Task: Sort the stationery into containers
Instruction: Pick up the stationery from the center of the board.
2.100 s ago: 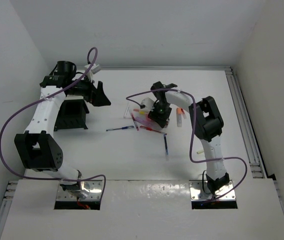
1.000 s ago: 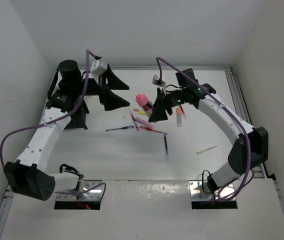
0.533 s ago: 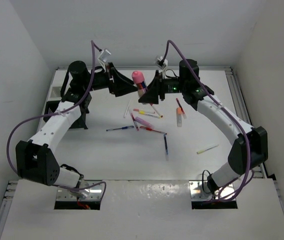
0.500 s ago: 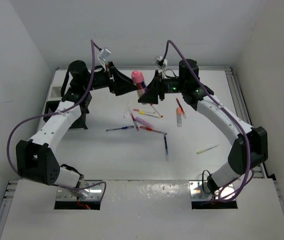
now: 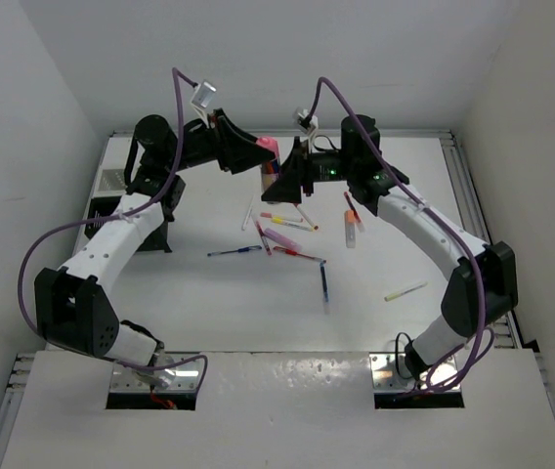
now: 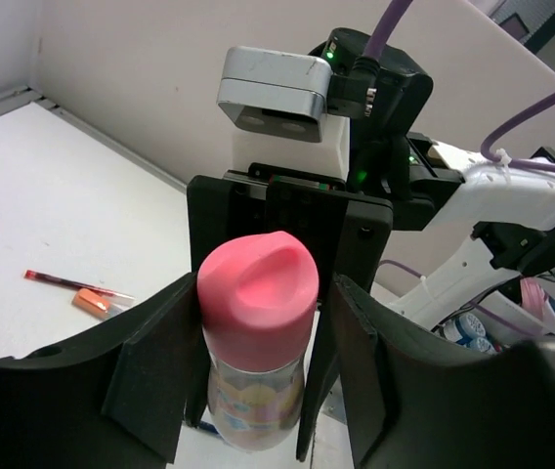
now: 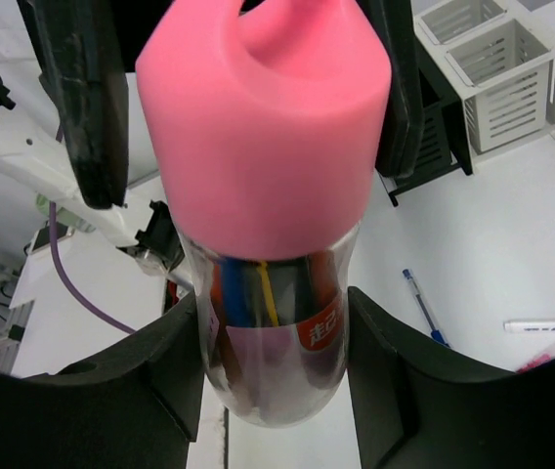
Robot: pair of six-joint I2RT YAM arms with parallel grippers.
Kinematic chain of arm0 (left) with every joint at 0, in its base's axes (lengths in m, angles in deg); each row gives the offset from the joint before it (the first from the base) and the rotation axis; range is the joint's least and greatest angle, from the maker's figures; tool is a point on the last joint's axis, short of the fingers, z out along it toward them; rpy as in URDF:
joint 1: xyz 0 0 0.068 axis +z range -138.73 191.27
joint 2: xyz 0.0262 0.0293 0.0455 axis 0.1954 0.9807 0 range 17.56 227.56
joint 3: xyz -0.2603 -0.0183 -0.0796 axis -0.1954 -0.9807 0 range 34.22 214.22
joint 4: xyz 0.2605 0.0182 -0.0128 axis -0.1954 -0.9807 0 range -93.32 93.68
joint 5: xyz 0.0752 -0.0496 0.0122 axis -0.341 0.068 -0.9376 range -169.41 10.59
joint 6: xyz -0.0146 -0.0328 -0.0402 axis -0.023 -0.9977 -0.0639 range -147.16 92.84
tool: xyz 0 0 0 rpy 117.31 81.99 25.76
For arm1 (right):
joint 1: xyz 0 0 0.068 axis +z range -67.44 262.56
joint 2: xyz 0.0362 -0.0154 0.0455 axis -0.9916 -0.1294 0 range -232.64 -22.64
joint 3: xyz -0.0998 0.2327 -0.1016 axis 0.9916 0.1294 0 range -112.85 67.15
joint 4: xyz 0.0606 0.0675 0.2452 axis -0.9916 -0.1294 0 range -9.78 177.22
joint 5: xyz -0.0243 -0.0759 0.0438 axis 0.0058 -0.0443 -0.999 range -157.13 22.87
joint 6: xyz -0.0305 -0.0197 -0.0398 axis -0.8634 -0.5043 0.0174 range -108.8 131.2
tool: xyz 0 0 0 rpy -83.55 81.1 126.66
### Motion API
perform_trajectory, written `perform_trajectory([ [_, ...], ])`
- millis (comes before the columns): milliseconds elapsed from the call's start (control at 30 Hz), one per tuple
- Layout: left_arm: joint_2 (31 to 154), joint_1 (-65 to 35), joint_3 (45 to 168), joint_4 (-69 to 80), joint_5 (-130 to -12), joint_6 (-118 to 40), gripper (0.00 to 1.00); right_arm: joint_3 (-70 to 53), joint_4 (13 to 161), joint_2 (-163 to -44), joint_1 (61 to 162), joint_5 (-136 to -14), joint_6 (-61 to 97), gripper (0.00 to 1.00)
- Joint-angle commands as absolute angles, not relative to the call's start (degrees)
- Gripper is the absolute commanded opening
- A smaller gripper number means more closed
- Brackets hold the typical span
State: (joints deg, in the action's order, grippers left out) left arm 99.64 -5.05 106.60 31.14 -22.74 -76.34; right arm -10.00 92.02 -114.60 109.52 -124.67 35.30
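Note:
A clear jar (image 7: 268, 332) with a pink cap (image 6: 258, 293) hangs above the back of the table, with blue, yellow and red stationery inside it. My right gripper (image 7: 276, 362) is shut on the jar's body. My left gripper (image 6: 258, 322) reaches in from the left, its jaws closing in on both sides of the cap (image 5: 268, 147). Loose stationery lies below: a blue pen (image 5: 235, 252), pink and red markers (image 5: 282, 237), a dark pen (image 5: 324, 285) and a yellow pen (image 5: 405, 290). At far left stand the containers: a white perforated bin (image 7: 497, 78) and a black organizer (image 5: 146, 230), partly hidden by the left arm.
A red pen (image 6: 67, 283) and an orange piece (image 6: 92, 303) lie toward the right back of the table. White walls enclose the back and both sides. A metal rail (image 5: 478, 234) runs along the right edge. Purple cables loop beside both arms.
The right gripper carried the jar up and back from the table. The left gripper swung in from the left, and its jaws narrowed around the pink cap.

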Motion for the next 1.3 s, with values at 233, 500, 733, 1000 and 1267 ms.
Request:
perform_trajectory([
  [233,99.47,-6.31,108.84,31.81,-21.84,-75.06,0.48,-14.15,94.26,-115.71,111.65,-124.35,34.32,0.0],
  [500,99.73,-4.99,110.25,23.55,-22.01,-70.4,0.68,-13.98,90.3,-115.27,111.92,-124.43,30.46,0.0],
  [733,99.65,-4.99,110.07,22.58,-21.49,-68.82,0.44,-13.89,89.94,-115.36,112.09,-124.43,30.19,0.0],
  [1000,97.98,3.78,108.93,17.93,-26.75,-68.29,0.0,-13.28,87.39,-114.31,109.56,-121.98,31.59,0.8],
  [1267,99.81,27.86,120.61,-6.15,-42.3,-45.27,0.0,-7.3,77.84,-109.83,98.58,-120.57,25.46,0.93],
])
